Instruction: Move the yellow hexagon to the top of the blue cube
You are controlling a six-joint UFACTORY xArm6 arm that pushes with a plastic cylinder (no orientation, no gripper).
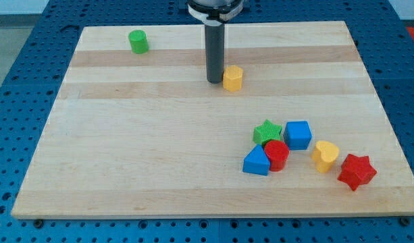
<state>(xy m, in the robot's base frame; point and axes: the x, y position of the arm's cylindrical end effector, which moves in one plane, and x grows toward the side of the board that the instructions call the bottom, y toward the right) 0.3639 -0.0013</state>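
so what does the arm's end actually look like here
There is no gripper, only a straight dark grey cylindrical rod with a smooth matte surface and no visible markings or cables. It hangs from a black-and-white round mount at the view's top. My tip ends flat, just left of the yellow hexagon block.

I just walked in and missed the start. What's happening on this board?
A robot arm's rod is pushing blocks on a wooden board. My tip sits just left of the yellow hexagon, near the view's top. The blue cube lies well below it, at lower right, so the hexagon is not yet just above it.
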